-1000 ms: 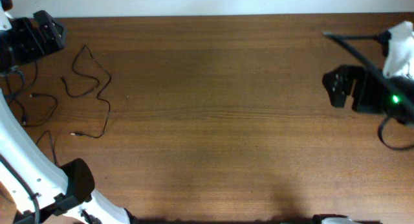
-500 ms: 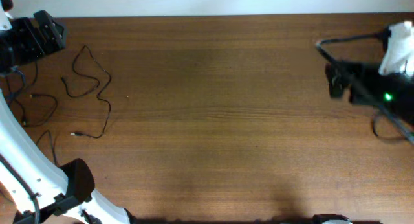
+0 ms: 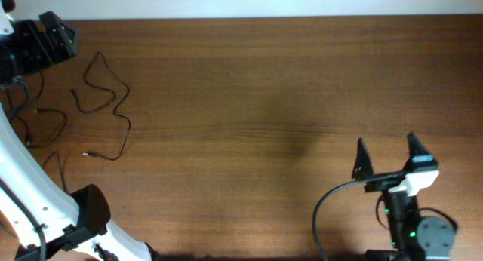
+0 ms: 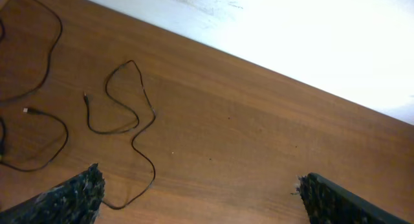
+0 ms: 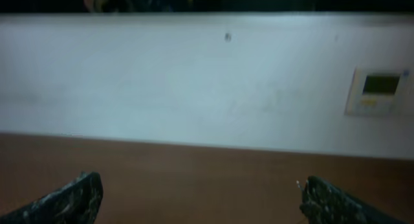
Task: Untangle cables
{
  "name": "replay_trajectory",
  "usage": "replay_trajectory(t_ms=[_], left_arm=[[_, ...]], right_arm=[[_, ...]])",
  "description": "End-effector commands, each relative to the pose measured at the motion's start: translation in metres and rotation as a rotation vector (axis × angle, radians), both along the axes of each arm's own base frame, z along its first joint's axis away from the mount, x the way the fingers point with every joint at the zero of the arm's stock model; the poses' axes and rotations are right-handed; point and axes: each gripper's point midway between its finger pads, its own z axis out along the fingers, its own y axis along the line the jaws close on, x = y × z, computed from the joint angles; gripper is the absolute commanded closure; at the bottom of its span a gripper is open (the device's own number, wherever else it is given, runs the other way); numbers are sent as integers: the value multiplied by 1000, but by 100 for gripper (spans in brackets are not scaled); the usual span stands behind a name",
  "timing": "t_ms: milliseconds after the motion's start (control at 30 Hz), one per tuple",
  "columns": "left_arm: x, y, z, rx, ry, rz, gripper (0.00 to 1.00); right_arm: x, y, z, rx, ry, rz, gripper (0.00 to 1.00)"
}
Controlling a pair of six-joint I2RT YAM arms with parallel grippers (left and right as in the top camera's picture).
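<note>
Tool on right [image 3: 386, 142], now near-side.

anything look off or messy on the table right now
Nothing looks spilled or damaged. The only untidy thing is the cables, lying in loose, wavy loops at the left end of the table. The left gripper and right gripper are both open, empty and not touching them.

Overhead: looks straight down from high on the brown wooden surface [image 3: 249, 102], full width in frame. Left wrist: sits closer, faces obliquely across the far-left corner, sharing the thin black looping cables [image 4: 153, 114] with overhead. Right wrist: faces level across the surface toward the white wall [image 5: 194, 81].
</note>
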Motion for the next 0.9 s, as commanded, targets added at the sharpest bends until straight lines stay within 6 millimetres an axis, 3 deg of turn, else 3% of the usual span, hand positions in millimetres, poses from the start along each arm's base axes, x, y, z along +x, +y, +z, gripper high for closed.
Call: replay_trajectory(t_ms=[0, 67, 200, 233, 867], left_arm=[[1, -1, 0, -9, -1, -1, 1], [1, -1, 0, -9, -1, -1, 1], [1, -1, 0, -9, -1, -1, 1], [1, -1, 0, -9, -1, -1, 1], [1, -1, 0, -9, -1, -1, 1]], right_arm=[[0, 7, -39, -4, 8, 32, 1], [1, 10, -58, -4, 34, 43, 1], [2, 5, -75, 1, 104, 17, 1], [2, 5, -94, 4, 182, 17, 1], [2, 5, -93, 4, 177, 17, 1]])
